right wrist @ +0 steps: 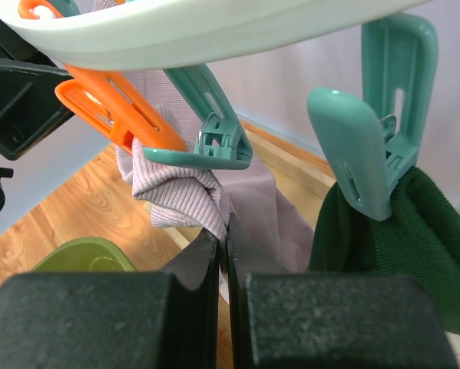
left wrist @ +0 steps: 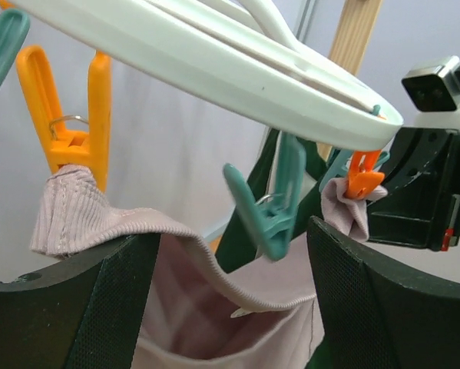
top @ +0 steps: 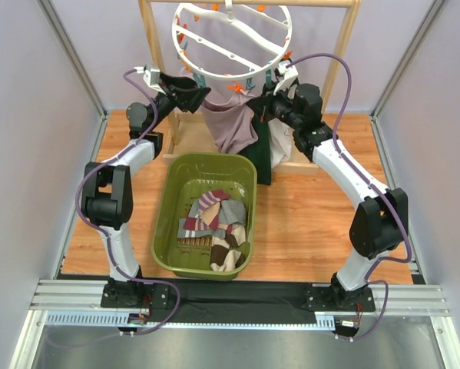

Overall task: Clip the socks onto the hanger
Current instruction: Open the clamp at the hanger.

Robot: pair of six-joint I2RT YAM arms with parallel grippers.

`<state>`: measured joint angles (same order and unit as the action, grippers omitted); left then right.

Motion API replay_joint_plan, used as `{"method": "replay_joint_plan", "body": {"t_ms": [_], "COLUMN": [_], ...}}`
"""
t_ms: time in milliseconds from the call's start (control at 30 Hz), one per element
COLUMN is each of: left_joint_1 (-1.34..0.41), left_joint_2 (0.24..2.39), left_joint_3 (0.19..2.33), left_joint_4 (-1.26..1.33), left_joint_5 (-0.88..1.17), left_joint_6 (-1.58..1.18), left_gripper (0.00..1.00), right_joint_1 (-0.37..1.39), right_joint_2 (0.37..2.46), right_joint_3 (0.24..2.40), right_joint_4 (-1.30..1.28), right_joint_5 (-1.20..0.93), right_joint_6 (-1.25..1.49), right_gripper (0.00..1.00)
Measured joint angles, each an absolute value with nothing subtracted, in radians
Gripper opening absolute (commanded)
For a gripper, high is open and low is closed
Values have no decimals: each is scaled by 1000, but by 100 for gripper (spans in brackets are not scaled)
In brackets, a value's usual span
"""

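Note:
The white round hanger [top: 231, 38] hangs from the wooden rail. A lilac-grey sock [top: 230, 127] hangs under it, its cuff held by an orange clip [left wrist: 64, 123] at one end and another orange clip [left wrist: 360, 177] at the other. My left gripper [left wrist: 233, 292] is open, its fingers wide apart on either side of the sock's sagging cuff [left wrist: 214, 269]. An empty teal clip [left wrist: 272, 207] dangles just above. My right gripper [right wrist: 226, 231] is shut on the bunched lilac sock [right wrist: 176, 192] below the orange clip [right wrist: 114, 108]. A dark green sock [right wrist: 391, 231] hangs from a teal clip [right wrist: 368, 131].
An olive-green basket [top: 168, 200] on the wooden table holds several more socks [top: 214, 223], striped and argyle. The light wooden rack [top: 345, 46] stands behind it, with the hanger on its rail. Grey walls close in both sides.

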<state>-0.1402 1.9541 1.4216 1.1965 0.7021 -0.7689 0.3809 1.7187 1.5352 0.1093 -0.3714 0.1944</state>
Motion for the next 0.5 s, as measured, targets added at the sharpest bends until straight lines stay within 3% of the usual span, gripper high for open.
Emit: {"method": "replay_joint_plan", "body": {"t_ms": [500], "left_joint_1": [-155], "left_joint_2": [2088], "left_joint_3": [1533], "left_joint_4": [1253], "left_joint_5": [762], "left_joint_6": [-780], "left_gripper": [61], "right_joint_1": [376], "right_joint_2": [1719], "right_joint_3": [1536], "right_joint_4": [109], "right_joint_5": [-411], "right_joint_6": [213], "right_gripper": [0]}}
